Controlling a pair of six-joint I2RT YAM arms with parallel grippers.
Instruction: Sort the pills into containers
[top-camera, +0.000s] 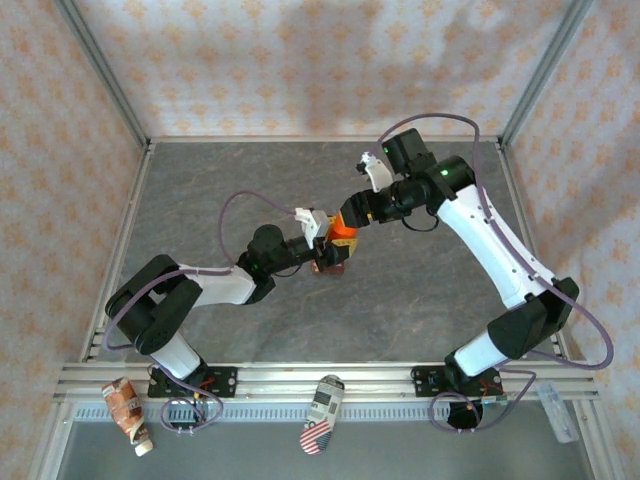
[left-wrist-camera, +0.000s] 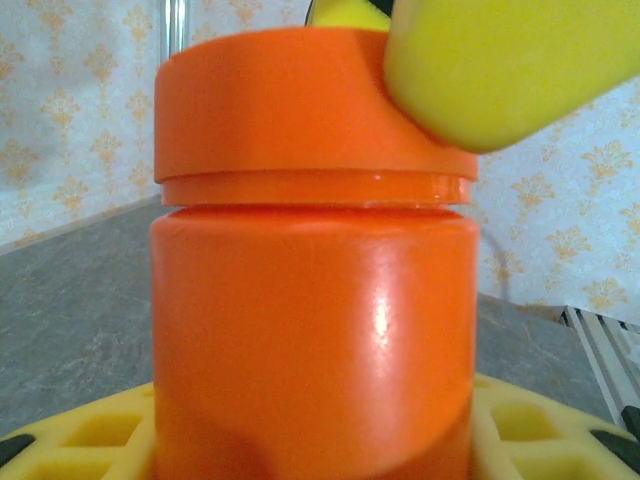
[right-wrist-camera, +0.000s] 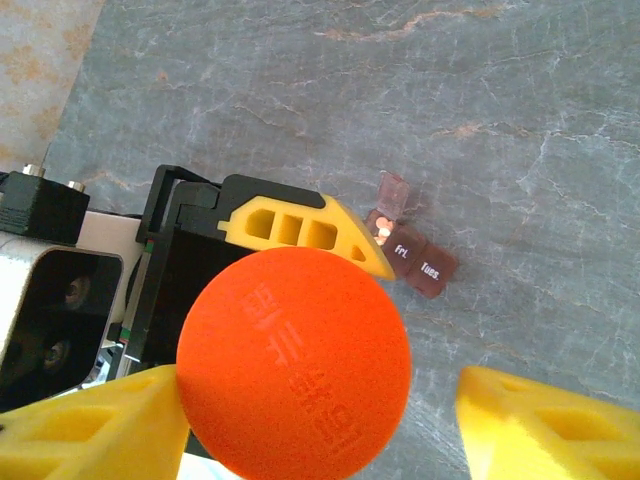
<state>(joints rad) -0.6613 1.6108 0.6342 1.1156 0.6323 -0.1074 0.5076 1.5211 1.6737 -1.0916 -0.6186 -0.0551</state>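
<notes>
Lids of reddish translucent containers read "Fri", "Tues". Left gripper clamps glossy orange cylindrical bottle; embossed writing on cap illegible. Right gripper jaws apart, straddling cap.

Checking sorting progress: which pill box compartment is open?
The end compartment beside Fri: its lid is flipped up, pills showing inside. Fri and Tues are closed.

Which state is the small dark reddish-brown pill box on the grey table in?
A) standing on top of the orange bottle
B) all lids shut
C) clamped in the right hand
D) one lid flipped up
D: in the right wrist view one translucent lid stands up on the small dark reddish-brown pill box, next to the shut lids marked Fri and Tues. The box lies flat on the grey marbled table.
</notes>
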